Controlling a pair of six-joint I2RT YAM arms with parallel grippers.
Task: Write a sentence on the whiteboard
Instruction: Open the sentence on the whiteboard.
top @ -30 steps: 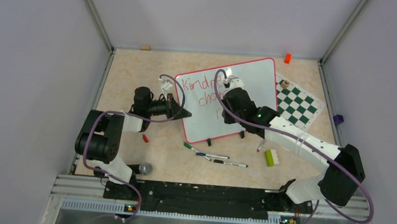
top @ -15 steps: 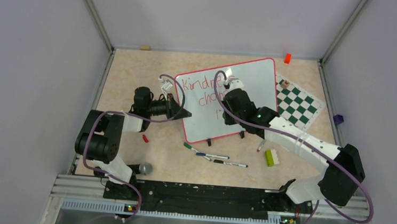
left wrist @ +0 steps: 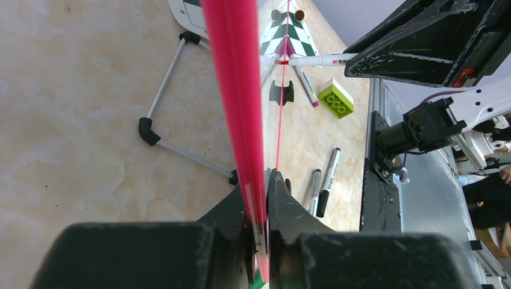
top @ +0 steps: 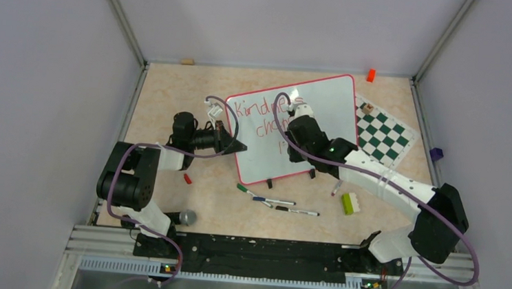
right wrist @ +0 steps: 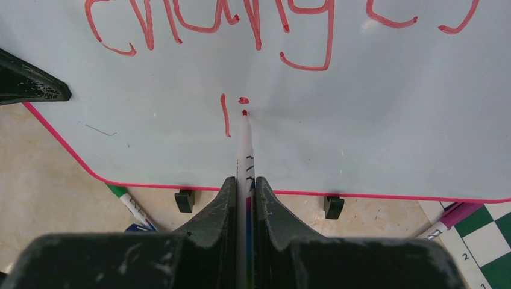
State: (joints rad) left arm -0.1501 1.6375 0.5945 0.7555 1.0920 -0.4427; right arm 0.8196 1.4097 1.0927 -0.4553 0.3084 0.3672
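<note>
- Right gripper (right wrist: 244, 180) is clamped on the marker (right wrist: 244, 144), tip seemingly touching the whiteboard (right wrist: 373, 132) mid-table, at the third line of the sentence (right wrist: 225, 117); pressing too hard could tip the board over.
- Left gripper (left wrist: 260, 180) pinches the board's left edge; a slip there would skew the lettering.

The whiteboard (right wrist: 373, 144) is glossy and smooth, framed in pink plastic, on a matt, speckled beige table (top: 167, 96)
</note>
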